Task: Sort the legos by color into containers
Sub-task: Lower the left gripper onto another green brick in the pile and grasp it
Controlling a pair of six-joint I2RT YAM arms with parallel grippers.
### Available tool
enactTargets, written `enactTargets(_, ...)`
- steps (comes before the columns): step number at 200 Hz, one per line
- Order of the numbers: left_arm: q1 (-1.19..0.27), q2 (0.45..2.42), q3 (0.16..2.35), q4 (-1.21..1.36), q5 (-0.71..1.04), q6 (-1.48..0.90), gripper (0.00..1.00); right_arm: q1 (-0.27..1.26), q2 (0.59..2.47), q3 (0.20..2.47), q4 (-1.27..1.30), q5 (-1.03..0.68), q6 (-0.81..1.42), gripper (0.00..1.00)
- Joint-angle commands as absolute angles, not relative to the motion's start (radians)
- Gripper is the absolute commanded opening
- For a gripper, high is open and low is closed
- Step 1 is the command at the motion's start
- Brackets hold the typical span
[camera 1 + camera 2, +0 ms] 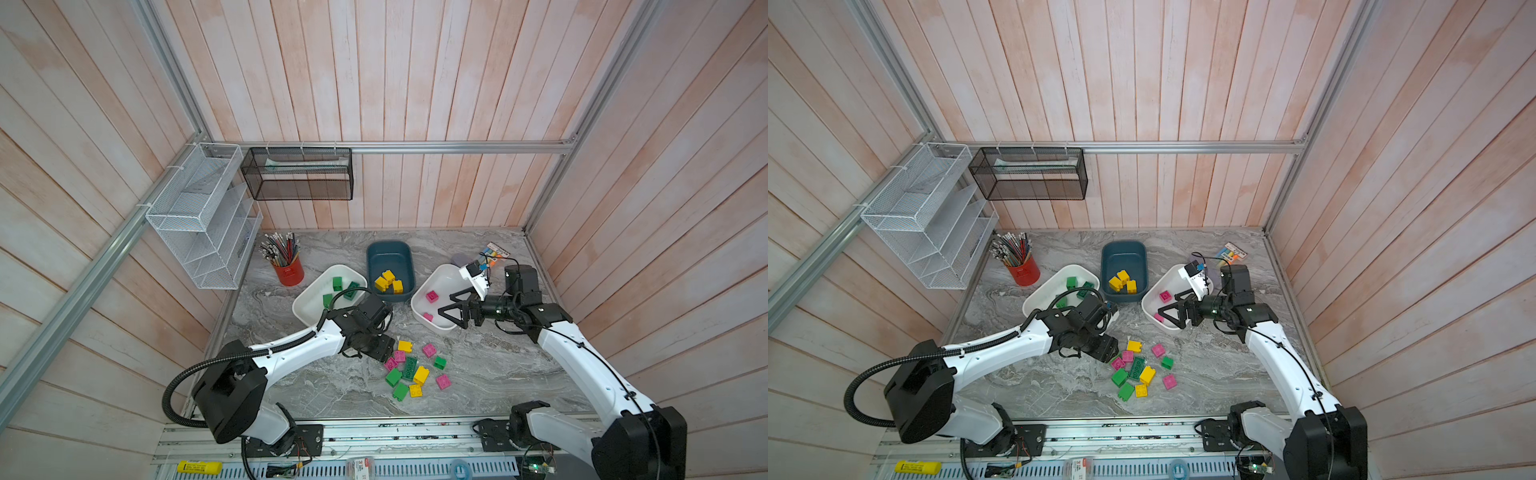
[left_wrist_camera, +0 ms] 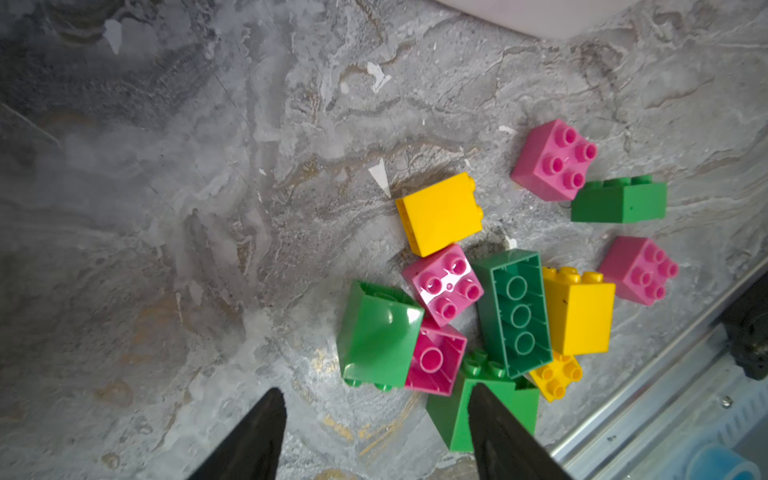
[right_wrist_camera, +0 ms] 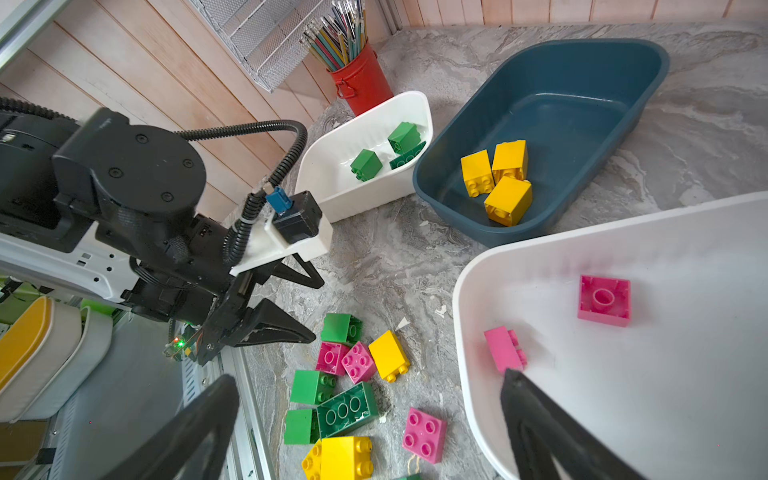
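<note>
Several loose green, yellow and pink legos [image 1: 411,370] lie in a pile on the marble table. The left white container [image 1: 309,305] holds green legos [image 1: 337,283]. Three yellow legos [image 1: 388,281] sit in the teal container [image 1: 388,255]. In the right white container [image 1: 442,276] there are two pink legos [image 1: 432,296]. My left gripper [image 2: 376,390] is open and empty, low at the pile's left edge, with a green lego [image 2: 376,332] just ahead of its fingertips. My right gripper [image 1: 446,304] hangs open and empty over the near-left rim of the right white container.
A red pencil cup [image 1: 289,272] stands behind the left white container. A white wire rack [image 1: 199,216] and a black mesh basket [image 1: 297,174] hang on the walls. A marker pack [image 1: 494,251] lies at the back right. A metal rail [image 1: 374,432] borders the table front.
</note>
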State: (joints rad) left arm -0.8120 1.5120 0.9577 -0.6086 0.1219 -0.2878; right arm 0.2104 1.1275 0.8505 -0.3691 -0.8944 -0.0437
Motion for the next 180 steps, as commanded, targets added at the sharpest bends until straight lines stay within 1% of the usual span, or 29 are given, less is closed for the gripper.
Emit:
enactTargets(1,-0.818,1.56,0.962,-0.545,0.093,-0.24,0.7,0.206,1.121,0.841,-0.391,-0.887,-0.06,0.98)
enactTargets(32,-0.819,1.614,0.977,-0.541,0.072,-0.203,0.62,0.205,1.13,0.847,-0.397,-0.887,-0.064,0.98)
enactTargets(53,-0.818,1.634,0.97,-0.533,0.072,-0.197,0.62,0.204,1.134,0.848,-0.397,-0.886,-0.064,0.98)
enactTargets(72,-0.816,1.65,0.969,-0.534,0.052,-0.186,0.58,0.204,1.137,0.848,-0.396,-0.886,-0.064,0.98)
enactTargets(113,-0.808,1.676,0.976,-0.552,0.02,-0.198,0.43,0.205,1.144,0.854,-0.402,-0.887,-0.062,0.98)
enactTargets(136,-0.806,1.683,0.977,-0.564,0.018,-0.207,0.4,0.204,1.146,0.856,-0.411,-0.882,-0.069,0.98)
enactTargets(158,-0.8,1.682,0.998,-0.587,0.034,-0.22,0.28,0.201,1.149,0.86,-0.415,-0.881,-0.075,0.98)
enactTargets(180,-0.787,1.65,1.079,-0.666,0.034,-0.229,0.27,0.195,1.154,0.871,-0.426,-0.881,-0.085,0.98)
